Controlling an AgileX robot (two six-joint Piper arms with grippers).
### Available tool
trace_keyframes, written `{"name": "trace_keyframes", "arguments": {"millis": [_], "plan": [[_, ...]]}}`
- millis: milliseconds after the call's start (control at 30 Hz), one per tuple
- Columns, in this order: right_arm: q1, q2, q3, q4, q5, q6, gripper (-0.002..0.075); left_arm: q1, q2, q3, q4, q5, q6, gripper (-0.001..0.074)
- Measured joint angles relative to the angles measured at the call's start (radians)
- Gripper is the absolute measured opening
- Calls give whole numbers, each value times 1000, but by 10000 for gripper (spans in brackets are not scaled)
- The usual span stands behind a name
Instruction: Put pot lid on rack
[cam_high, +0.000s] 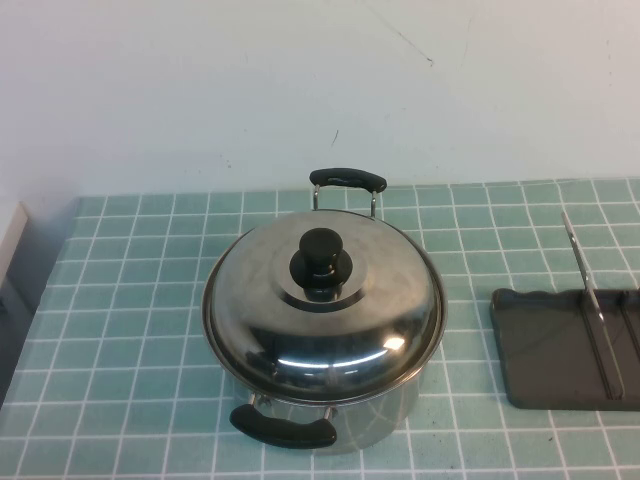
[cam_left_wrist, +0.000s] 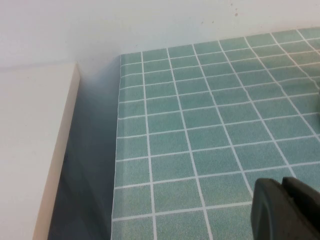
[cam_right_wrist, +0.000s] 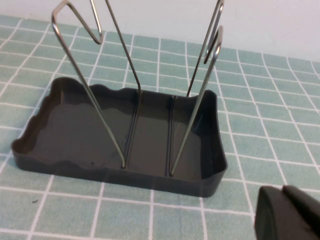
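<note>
The pot lid (cam_high: 325, 310), shiny domed steel with a black knob (cam_high: 320, 262), sits on the steel pot (cam_high: 385, 415) in the middle of the table. The rack (cam_high: 555, 350), a dark grey tray with thin wire dividers (cam_high: 580, 265), stands at the right edge; it also shows in the right wrist view (cam_right_wrist: 65, 145). Neither arm shows in the high view. My left gripper (cam_left_wrist: 286, 207) is shut and empty over the table's left part. My right gripper (cam_right_wrist: 287, 212) is shut and empty, just in front of the rack.
The pot has two black handles, one at the back (cam_high: 347, 180) and one at the front (cam_high: 283, 428). The green tiled table (cam_high: 130, 330) ends at a left edge (cam_left_wrist: 117, 165), with a white ledge (cam_left_wrist: 30, 150) beside it. A white wall (cam_high: 300, 80) stands behind.
</note>
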Motion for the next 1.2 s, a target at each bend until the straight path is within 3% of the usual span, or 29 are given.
{"name": "trace_keyframes", "arguments": {"millis": [800, 900, 1133, 1200], "plan": [[0, 0, 0, 0, 0, 0, -1, 0, 0, 0, -16, -11, -7, -3], [0, 0, 0, 0, 0, 0, -1, 0, 0, 1, -172, -59, -85, -3], [0, 0, 0, 0, 0, 0, -1, 0, 0, 1, -766, -218, -324, -3], [0, 0, 0, 0, 0, 0, -1, 0, 0, 1, -836, -230, -327, -3]]}}
